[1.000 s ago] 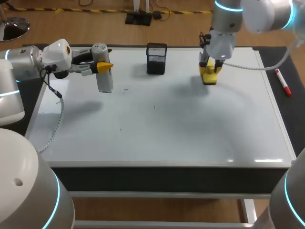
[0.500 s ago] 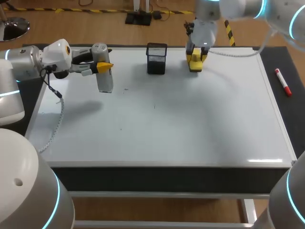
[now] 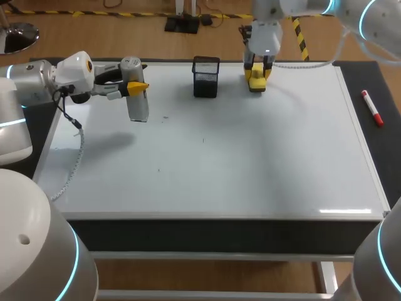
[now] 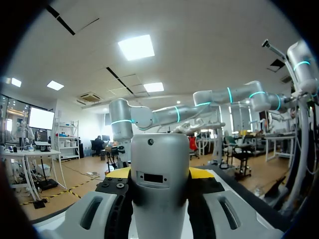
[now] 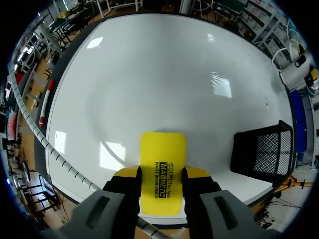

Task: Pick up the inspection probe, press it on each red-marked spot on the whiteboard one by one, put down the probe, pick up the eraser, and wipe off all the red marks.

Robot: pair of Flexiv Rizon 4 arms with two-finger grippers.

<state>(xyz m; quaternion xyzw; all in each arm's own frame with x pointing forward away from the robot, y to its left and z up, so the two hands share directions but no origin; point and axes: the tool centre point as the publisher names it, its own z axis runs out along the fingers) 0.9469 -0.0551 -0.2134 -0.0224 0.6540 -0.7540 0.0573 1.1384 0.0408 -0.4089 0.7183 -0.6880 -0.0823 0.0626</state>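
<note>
The right end effector [image 3: 257, 79], clamped on the yellow eraser [image 5: 162, 175], has carried it a short way left along the far edge of the whiteboard, and the black mesh holder [image 3: 206, 76] now stands near it. The left end effector [image 3: 135, 88] has not moved and grips the grey probe [image 3: 138, 108] upright between its fingers.

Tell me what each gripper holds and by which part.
Left gripper holds the inspection probe by its upper body. Right gripper holds the yellow eraser by its two long sides, near one end.
</note>
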